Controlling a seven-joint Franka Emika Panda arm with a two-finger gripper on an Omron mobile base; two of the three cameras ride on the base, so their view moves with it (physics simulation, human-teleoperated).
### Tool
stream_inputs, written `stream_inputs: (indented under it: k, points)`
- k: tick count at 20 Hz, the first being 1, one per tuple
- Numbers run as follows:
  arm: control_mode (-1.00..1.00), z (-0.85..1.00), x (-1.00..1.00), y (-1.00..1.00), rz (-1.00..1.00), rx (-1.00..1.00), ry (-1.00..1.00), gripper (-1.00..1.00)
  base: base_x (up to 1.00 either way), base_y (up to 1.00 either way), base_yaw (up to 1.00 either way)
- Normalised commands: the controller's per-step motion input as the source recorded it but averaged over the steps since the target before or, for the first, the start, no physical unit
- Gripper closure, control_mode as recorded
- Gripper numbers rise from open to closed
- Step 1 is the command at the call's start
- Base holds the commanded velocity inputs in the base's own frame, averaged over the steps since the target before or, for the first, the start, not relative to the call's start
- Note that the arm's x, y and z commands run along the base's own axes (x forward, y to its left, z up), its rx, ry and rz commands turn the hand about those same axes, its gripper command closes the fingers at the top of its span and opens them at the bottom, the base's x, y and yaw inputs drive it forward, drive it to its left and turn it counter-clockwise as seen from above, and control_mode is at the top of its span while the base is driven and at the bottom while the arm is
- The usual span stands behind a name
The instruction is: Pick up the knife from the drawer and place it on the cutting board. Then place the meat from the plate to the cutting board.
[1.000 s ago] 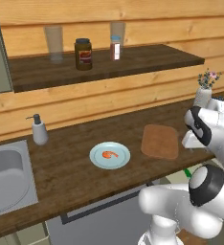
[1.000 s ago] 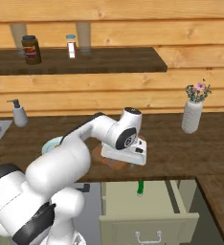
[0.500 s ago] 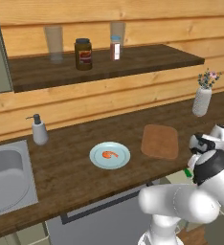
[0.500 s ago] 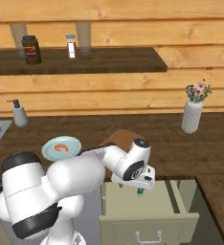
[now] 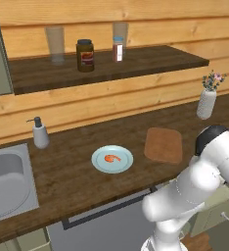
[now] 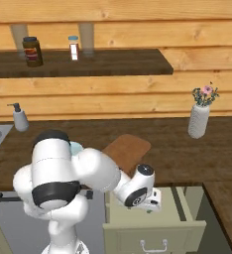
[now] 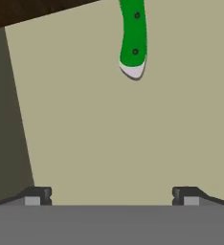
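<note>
You have the gripper (image 7: 112, 194) down inside the open drawer (image 6: 187, 218), its two finger tips spread wide with nothing between them. In the hand view the knife (image 7: 133, 36) lies on the drawer's pale floor ahead of the tips, well apart from them, and you see its bright green handle with a pale end; the blade is cut off by the top edge. A dark wall of the drawer runs along the left of that view. From the right base view the arm's wrist hangs over the drawer's left part and hides the knife. On the dark wooden counter (image 5: 72, 171) the cutting board (image 5: 163, 144) lies bare, just right of the plate (image 5: 112, 159), which carries the meat (image 5: 112, 158). A soap dispenser (image 5: 39, 133) stands to the far left beside the sink (image 5: 9, 179), and a white vase (image 6: 199, 119) with flowers stands at the far right, clear of the board. On the shelf (image 5: 106, 66) above are a dark jar (image 5: 85, 55), a small shaker (image 5: 118, 49) and two glasses (image 5: 55, 44).
</note>
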Motion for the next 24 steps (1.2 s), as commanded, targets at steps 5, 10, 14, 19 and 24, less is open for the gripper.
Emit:
stream_inputs:
  k: [5,10,14,19,24]
  points:
    - [-1.0,-0.38,0.01,-0.52,0.0,0.09,0.0,-1.0,0.0,0.0,0.0]
    - [-1.0,-0.26,0.0,-0.48,0.0,0.05,0.07,-1.0,0.0,0.0,0.0]
    - [-1.0,0.0,-0.32,-0.62,0.0,0.09,0.06,-1.0,0.0,0.0,0.0]
    - [-1.0,0.0,-0.63,-0.74,0.0,0.16,0.02,-1.0,0.0,0.0,0.0]
    - [-1.0,0.0,-0.84,-0.85,0.0,0.26,0.0,-1.0,0.0,0.0,0.0]
